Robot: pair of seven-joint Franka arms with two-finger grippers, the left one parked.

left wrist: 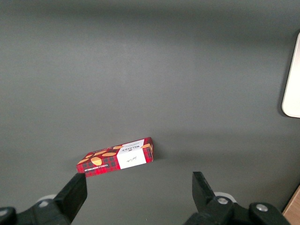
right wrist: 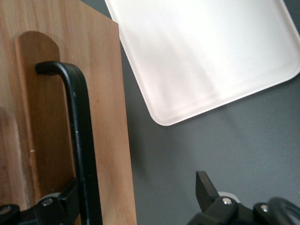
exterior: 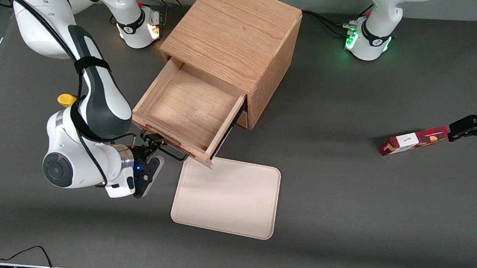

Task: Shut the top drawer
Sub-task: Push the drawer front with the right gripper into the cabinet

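Top drawer (exterior: 189,106) pulled fully out of cabinet (exterior: 233,35), frame centre. Claw (exterior: 154,144) at its black handle (right wrist: 79,136), fingers spread (one against handle). Cream tray (exterior: 227,197) below.

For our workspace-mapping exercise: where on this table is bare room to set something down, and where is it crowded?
Free: the dark table between the tray and the biscuit box, and the strip nearest the camera. Crowded: where the gripper meets the open top drawer, its corner over the tray's edge.
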